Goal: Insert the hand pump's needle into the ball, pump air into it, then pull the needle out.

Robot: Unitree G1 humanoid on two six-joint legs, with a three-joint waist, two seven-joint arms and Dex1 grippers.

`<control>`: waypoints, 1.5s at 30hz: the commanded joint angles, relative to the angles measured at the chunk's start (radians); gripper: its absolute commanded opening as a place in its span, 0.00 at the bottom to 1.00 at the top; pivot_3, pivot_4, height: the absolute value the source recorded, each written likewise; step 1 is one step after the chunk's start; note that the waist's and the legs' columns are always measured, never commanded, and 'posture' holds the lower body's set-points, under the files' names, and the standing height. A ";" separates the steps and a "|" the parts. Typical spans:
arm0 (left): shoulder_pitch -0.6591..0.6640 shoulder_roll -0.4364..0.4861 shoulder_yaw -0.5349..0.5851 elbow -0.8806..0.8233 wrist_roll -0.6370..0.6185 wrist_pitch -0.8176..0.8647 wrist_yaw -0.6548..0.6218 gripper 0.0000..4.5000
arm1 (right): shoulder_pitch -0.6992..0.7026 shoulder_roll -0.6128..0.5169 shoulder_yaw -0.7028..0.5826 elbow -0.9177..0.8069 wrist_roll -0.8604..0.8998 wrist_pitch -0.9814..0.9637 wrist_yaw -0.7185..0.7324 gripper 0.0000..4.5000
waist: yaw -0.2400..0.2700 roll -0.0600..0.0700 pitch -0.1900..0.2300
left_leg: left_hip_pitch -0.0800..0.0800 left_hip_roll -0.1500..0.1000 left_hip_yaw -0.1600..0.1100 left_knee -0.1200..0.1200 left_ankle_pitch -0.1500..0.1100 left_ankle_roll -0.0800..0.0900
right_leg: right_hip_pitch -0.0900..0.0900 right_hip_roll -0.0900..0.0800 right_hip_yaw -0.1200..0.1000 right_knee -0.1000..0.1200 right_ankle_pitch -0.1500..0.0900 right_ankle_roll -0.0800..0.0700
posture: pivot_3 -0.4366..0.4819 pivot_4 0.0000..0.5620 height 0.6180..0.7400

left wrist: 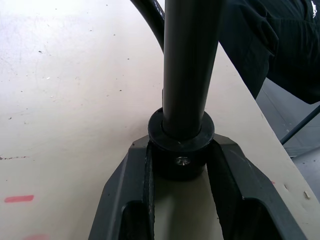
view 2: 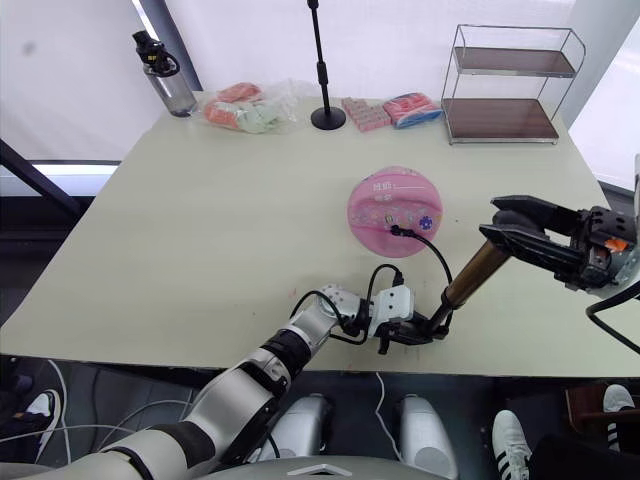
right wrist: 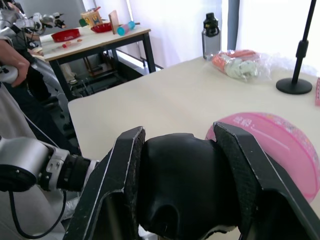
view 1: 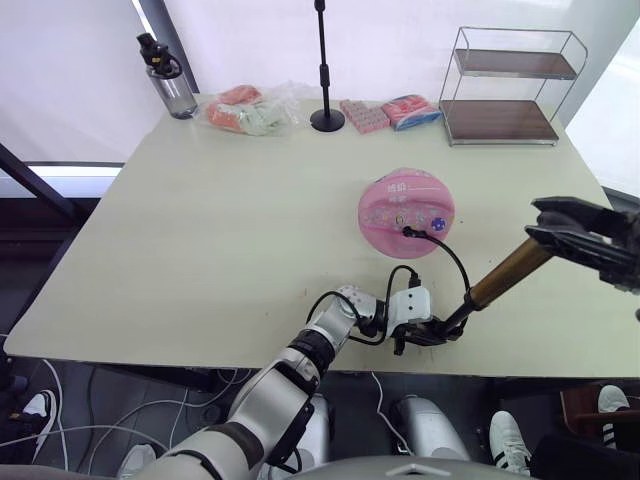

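Two grippers (view 1: pixel 432 335) (view 1: pixel 545 222) hold one hand pump (view 1: pixel 505 273); one ball (view 1: pixel 406 211) beyond.

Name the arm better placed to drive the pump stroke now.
Right. The right gripper is shut on the black T-handle of the slim bronze-gold hand pump; the left gripper clamps its lower end cap, steadying it at the table edge.

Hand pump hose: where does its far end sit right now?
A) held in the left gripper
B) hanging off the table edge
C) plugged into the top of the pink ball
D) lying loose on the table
C: the black hose arcs from the hand pump base up to the needle fitting seated in the ball.
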 commanded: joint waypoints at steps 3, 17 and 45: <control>0.027 0.033 -0.017 0.065 0.042 0.038 0.013 0.22 | -0.053 -0.026 -0.058 -0.007 0.080 0.009 -0.005 0.38 | 0.000 0.000 0.000 | 0.000 0.000 0.000 0.000 0.000 0.000 | 0.000 0.000 0.000 0.000 0.000 0.000 | 0.48 0.27 0.93; 0.029 0.034 -0.019 0.068 0.044 0.034 0.011 0.22 | -0.049 -0.019 -0.050 -0.019 0.073 0.054 0.007 0.38 | 0.001 0.002 0.001 | -0.002 0.000 0.000 0.000 0.000 0.000 | -0.002 0.000 0.000 0.000 0.000 0.000 | 0.48 0.27 0.93; 0.024 0.030 -0.013 0.079 0.043 0.034 0.028 0.22 | 0.221 0.315 0.566 0.163 -0.799 -0.522 0.184 0.38 | -0.007 -0.007 -0.007 | 0.004 0.001 0.001 0.000 0.000 0.000 | 0.003 0.001 0.000 0.000 0.000 0.000 | 0.48 0.27 0.93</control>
